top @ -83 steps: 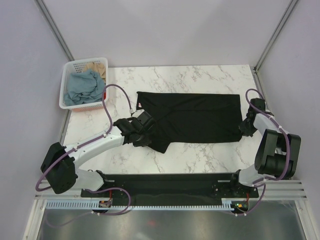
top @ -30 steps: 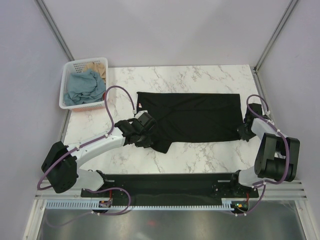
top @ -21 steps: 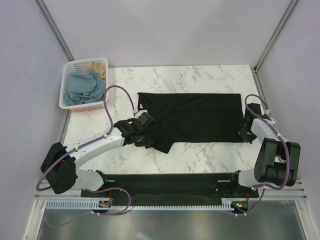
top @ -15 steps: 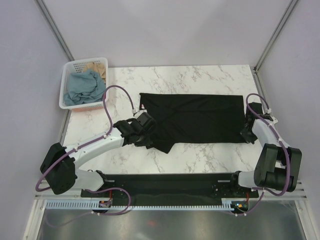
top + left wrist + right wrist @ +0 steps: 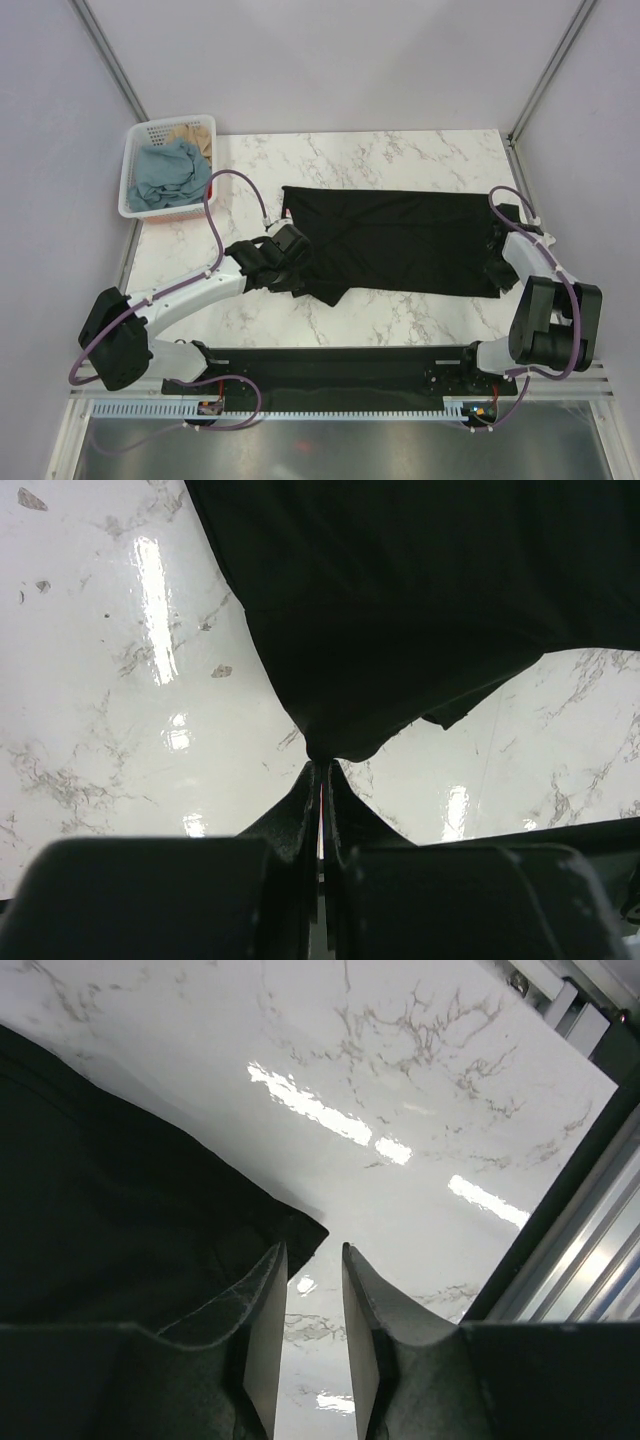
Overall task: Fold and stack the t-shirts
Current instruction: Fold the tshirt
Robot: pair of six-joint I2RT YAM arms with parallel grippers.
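The left claw [image 5: 322,765] is pinched fully together on a fold of the black t-shirt [image 5: 400,600], at its near edge toward the collar end. The right claw [image 5: 313,1255] stands slightly parted with nothing in the gap. The shirt's near right corner lies just beside one finger, on the marble table [image 5: 400,1090]. The shirt is spread across the table's middle. At the far left corner, a white basket [image 5: 130,180] holds a dusty blue t-shirt [image 5: 165,172] and a tan t-shirt [image 5: 195,133].
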